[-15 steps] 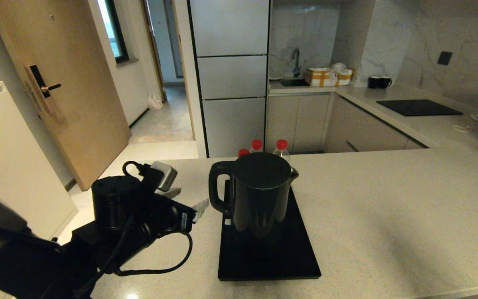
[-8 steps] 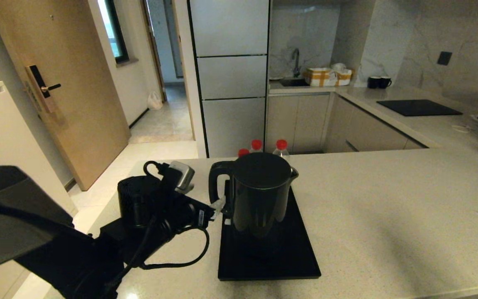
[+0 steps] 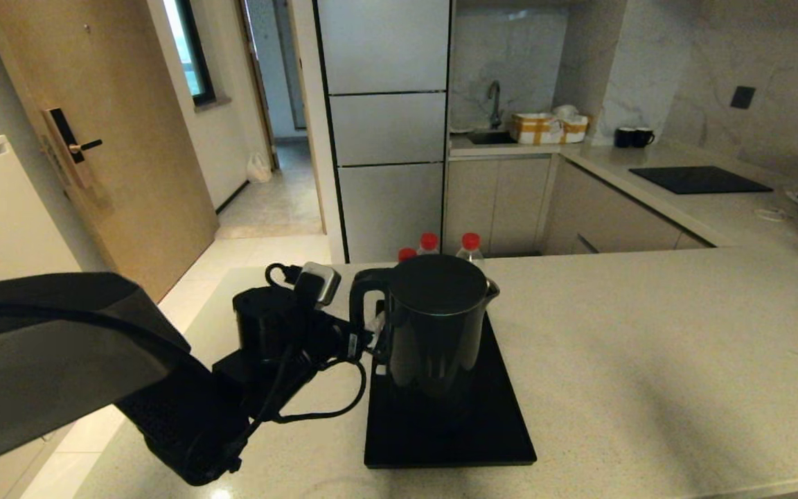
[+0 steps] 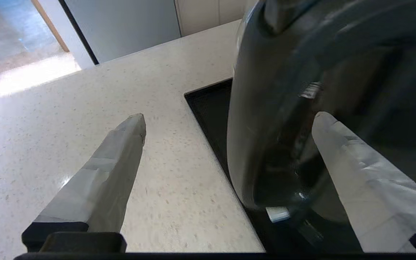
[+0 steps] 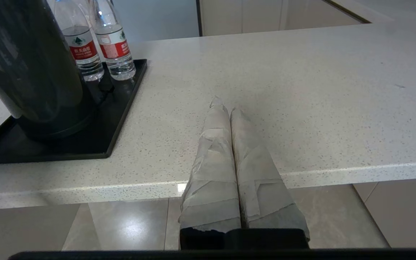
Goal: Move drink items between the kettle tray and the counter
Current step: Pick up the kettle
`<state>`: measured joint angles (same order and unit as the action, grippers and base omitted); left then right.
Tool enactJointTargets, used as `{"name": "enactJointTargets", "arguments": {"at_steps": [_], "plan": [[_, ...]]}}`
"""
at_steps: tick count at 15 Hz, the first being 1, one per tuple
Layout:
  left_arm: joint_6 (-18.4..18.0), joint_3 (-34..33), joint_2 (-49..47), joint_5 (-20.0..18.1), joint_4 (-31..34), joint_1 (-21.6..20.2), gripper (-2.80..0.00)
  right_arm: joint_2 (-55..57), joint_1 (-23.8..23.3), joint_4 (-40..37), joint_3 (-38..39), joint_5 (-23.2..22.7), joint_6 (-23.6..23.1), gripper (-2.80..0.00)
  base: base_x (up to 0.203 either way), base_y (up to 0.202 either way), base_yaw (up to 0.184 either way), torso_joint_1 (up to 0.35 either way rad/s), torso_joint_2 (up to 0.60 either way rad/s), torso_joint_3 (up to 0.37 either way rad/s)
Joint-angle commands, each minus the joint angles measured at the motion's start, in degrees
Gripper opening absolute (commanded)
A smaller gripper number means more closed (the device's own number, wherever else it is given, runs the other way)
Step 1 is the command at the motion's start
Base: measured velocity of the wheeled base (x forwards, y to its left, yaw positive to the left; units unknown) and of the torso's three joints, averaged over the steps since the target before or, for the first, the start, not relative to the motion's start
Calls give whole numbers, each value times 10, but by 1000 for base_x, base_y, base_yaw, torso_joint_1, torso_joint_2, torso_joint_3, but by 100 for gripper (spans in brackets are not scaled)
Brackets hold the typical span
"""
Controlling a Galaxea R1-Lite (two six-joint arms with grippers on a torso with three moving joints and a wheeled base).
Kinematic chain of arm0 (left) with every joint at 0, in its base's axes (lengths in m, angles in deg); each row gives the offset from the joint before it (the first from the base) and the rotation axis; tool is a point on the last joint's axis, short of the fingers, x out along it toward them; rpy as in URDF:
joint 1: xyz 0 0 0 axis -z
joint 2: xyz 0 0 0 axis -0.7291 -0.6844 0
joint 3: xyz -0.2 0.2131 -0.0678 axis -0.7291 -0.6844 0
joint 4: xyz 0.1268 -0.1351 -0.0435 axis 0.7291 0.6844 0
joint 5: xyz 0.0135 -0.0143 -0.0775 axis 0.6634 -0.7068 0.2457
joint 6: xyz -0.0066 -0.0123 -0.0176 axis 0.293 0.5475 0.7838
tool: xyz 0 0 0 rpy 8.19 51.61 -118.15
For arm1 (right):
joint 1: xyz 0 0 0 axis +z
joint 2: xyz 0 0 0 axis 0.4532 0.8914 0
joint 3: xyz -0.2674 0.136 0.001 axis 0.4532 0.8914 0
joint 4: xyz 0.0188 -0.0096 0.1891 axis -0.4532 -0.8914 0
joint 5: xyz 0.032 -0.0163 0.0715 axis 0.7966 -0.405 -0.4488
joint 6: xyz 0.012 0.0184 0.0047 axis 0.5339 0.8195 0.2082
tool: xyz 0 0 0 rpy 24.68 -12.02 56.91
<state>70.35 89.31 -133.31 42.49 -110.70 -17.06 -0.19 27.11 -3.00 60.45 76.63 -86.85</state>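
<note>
Left end effector [image 4: 229, 119], fingers apart astride the kettle [image 3: 437, 322] handle [image 4: 265, 119], is best centred before closure, kettle kept upright.

This was a home kitchen. A sink with its tap [image 3: 494, 97] sat behind the stone tabletop [image 3: 648, 333], with a black cooktop [image 3: 698, 179], cabinets [image 3: 496, 201] and a wooden door [image 3: 94, 138] nearby.

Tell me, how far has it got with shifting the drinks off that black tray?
Nothing looks moved yet: the kettle and the water bottles all stand on the tray. In hand: the left gripper is open, its fingers either side of the kettle's handle, not closed on it. The right gripper is shut, by the counter edge. Gripping, lifting and setting items down remain.
</note>
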Motion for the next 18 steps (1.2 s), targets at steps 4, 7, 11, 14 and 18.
{"name": "enactJointTargets", "arguments": {"at_steps": [4,7,11,14,18], "plan": [[-25,58,-47,14,-2,0,0,0,0,-1,0,0,0,-280,0,0,0,0,0,0],[-26,75,-51,8,12,0,-29,0,0,0,0,0,0,-280,0,0,0,0,0,0],[-30,74,-54,10,9,0,-280,0,0,0,0,0,0,-280,0,0,0,0,0,0],[-33,70,-48,8,4,1,-280,0,0,0,0,0,0,-280,0,0,0,0,0,0],[-32,71,-46,9,3,3,-280,0,0,-1,0,0,0,-280,0,0,0,0,0,0]]}}
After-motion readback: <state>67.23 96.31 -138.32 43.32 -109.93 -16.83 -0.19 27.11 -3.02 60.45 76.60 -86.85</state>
